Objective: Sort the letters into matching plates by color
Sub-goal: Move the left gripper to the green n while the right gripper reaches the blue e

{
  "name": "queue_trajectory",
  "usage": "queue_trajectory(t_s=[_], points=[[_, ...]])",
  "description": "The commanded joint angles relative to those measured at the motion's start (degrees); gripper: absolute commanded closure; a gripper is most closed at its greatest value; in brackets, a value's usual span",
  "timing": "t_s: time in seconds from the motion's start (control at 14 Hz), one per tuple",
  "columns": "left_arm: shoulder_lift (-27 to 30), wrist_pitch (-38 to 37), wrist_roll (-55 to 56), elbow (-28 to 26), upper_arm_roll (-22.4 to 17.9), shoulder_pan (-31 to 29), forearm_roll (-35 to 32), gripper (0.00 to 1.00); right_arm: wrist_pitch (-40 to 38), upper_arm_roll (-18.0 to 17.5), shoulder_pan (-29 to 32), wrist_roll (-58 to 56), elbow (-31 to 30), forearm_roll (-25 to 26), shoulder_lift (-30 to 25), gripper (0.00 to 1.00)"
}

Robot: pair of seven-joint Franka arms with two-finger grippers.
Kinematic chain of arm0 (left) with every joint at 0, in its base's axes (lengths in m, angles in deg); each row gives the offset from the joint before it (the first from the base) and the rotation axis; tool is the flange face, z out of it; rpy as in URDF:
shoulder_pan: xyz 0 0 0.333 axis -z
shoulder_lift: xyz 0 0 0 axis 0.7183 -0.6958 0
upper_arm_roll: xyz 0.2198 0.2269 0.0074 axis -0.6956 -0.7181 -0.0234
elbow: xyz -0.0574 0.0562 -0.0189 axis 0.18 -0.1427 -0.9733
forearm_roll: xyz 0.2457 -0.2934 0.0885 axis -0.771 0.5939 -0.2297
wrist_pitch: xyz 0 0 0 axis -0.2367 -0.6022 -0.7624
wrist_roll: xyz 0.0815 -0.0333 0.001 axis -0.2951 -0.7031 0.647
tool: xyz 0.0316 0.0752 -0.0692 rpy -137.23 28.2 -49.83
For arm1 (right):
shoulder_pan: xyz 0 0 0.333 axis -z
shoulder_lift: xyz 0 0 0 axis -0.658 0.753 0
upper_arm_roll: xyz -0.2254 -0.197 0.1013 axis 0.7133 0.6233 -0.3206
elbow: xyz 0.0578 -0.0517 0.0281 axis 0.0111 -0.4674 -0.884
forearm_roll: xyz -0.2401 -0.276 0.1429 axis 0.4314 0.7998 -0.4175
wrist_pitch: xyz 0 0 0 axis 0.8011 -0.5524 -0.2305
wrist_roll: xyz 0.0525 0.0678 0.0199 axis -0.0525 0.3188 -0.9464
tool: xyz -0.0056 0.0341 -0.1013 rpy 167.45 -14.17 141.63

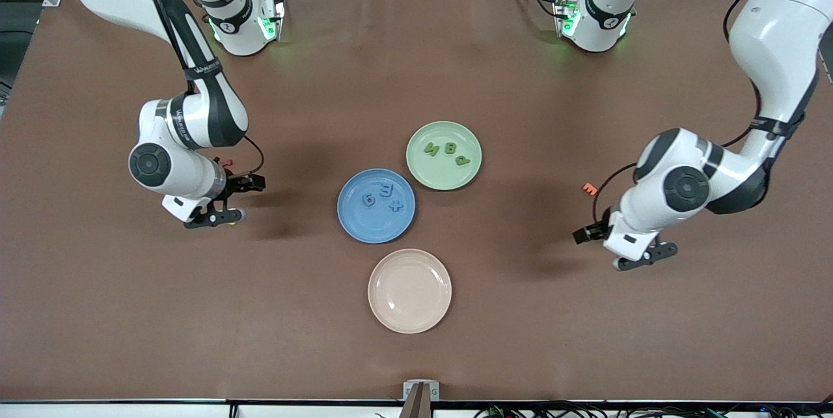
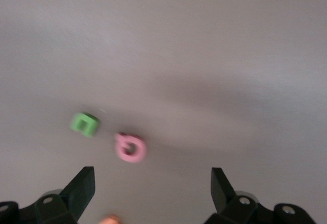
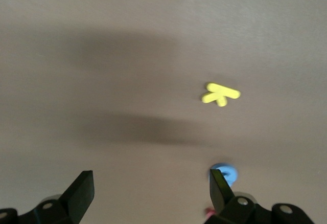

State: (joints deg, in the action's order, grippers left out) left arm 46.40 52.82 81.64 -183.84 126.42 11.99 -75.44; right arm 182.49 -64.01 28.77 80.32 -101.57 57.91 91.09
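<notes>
The blue plate (image 1: 364, 226) holds three blue letters (image 1: 386, 191). Beside it, farther from the front camera, the pale green plate (image 1: 426, 170) holds three green letters (image 1: 451, 148). My left gripper (image 1: 618, 247) hangs open over bare table toward the left arm's end. Its wrist view shows the left gripper (image 2: 152, 193) open above the cloth, with a loose green letter (image 2: 85, 124) lying a little way from it. My right gripper (image 1: 237, 200) hangs open toward the right arm's end. In its wrist view the right gripper (image 3: 150, 193) holds nothing, and a blue letter (image 3: 225, 174) lies on the cloth just outside one fingertip (image 3: 217, 185).
A cream-beige plate (image 1: 409, 290) sits nearest the front camera. An orange letter (image 1: 589, 189) lies near the left arm. A pink letter (image 2: 131, 148) lies by the green one. A yellow letter (image 3: 220, 94) lies near the blue one.
</notes>
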Motion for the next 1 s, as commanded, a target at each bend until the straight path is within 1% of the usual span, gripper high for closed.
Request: queue_trajectory(t_s=[0.0, 0.14, 0.29, 0.36, 0.5, 0.71, 0.78, 0.93], points=[[-1.15, 1.94, -10.3, -1.06, 0.12, -4.13, -1.39, 0.03, 6.97, -0.98, 4.55, -5.42, -7.58, 0.92, -3.53, 0.0], [-1.16, 5.62, -15.85, -3.16, -2.07, -4.66, -5.06, 0.12, 10.67, -0.81, 5.7, -5.61, -10.13, 1.1, -3.62, 0.0], [-1.16, 10.37, -16.83, -5.79, -3.66, -5.19, -9.28, 0.2, 11.48, -0.54, 7.02, -5.61, -11.19, 2.41, -3.62, 0.0], [-1.42, 11.87, -16.84, -6.59, -4.27, -5.28, -10.0, 0.23, 13.04, -0.54, 7.37, -5.52, -12.24, 2.59, -3.53, 0.0], [-1.59, 12.59, -17.01, -7.74, -4.54, -5.19, -11.05, 0.27, 16.82, -0.54, 7.37, -5.43, -14.35, 2.59, -3.27, 0.0], [-2.47, 12.59, -18.86, -7.74, -4.63, -5.19, -11.5, 0.35, 18.94, -0.54, 7.37, -4.9, -15.94, 2.59, -3.0, 0.01], [-2.47, 12.59, -18.86, -7.74, -4.81, -5.02, -11.5, 0.38, 19.99, -0.54, 7.29, -4.9, -16.2, 2.59, -2.83, 0.05], [-3.0, 12.59, -18.86, -7.48, -5.42, -4.66, -11.5, 0.4, 20.62, -0.54, 7.37, -4.9, -16.73, 2.59, -2.48, 0.11]])
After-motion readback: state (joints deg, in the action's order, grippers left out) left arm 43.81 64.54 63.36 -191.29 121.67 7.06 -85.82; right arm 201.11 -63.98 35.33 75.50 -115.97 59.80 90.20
